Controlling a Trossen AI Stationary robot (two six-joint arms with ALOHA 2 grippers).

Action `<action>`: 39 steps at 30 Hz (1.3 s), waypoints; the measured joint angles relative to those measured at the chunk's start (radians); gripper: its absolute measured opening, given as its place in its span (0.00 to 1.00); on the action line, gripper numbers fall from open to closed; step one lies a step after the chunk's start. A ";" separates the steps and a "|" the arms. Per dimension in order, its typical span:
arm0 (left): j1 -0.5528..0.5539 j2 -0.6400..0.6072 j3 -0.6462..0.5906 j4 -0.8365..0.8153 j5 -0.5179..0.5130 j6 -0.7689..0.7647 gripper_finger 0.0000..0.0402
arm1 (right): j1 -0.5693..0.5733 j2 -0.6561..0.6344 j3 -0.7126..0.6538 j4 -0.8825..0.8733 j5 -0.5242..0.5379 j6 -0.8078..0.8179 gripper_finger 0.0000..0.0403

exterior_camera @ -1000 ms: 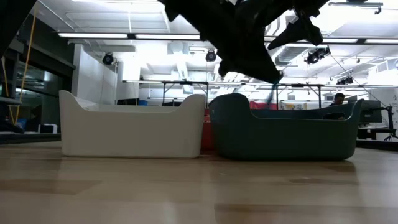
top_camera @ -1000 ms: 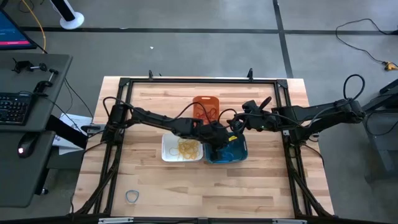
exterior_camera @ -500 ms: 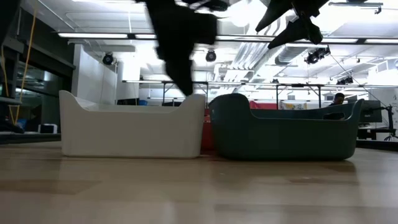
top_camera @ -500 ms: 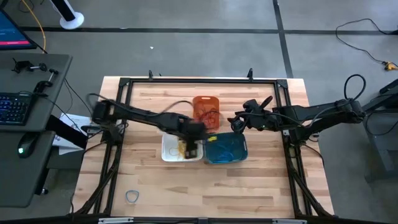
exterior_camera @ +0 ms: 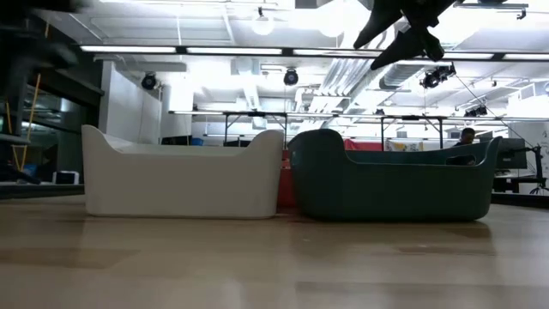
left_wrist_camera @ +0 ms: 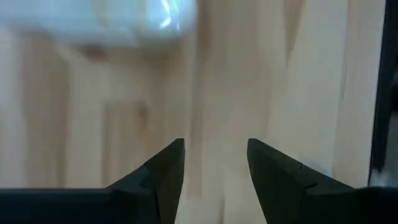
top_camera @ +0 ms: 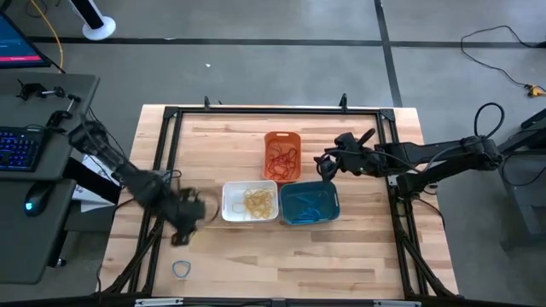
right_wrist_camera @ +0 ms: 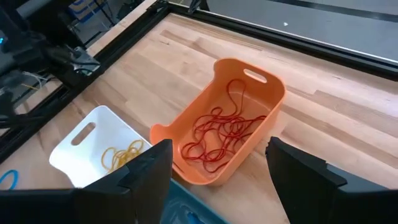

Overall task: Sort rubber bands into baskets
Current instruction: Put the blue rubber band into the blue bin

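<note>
My left arm has swung away from the baskets: a second ago its gripper hung over the teal basket, and now the left gripper sits out toward the bench's left edge, between the white basket and the near-left corner, fingers apart with nothing between them. The right gripper has not shifted; it hovers beside the orange basket, toward the right edge, fingers spread wide and empty.

On the bench the three baskets cluster mid-surface: the orange basket toward the far edge, the white basket and the teal basket side by side in front of it. Red bands tangle in the orange one, yellow bands in the white, blue bands in the teal. One loose band lies alone near the near-left corner.

I judge that band nearly weightless, limp and grippy, lying flat against the wood. I would pinch across one side of the loop with the tips low, expecting it to stretch or cling on release.
</note>
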State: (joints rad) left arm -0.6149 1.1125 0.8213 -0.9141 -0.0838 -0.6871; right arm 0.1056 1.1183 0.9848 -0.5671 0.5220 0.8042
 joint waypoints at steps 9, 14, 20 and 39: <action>-0.391 0.200 -0.004 0.145 0.081 -0.235 0.42 | -0.028 0.000 0.000 -0.035 -0.019 -0.001 0.62; -0.465 0.279 -0.003 0.245 0.038 -0.243 0.42 | -0.028 0.000 0.000 -0.059 -0.019 -0.001 0.62; -0.466 0.400 -0.004 0.257 0.020 -0.134 0.42 | -0.028 0.000 0.000 -0.069 -0.018 -0.001 0.62; -0.489 0.495 -0.004 0.350 0.028 -0.138 0.42 | -0.028 0.000 0.000 -0.080 -0.022 0.006 0.62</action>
State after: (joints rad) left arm -1.1043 1.6079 0.8177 -0.5644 -0.0558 -0.8252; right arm 0.0780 1.1183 0.9848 -0.6476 0.4999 0.8104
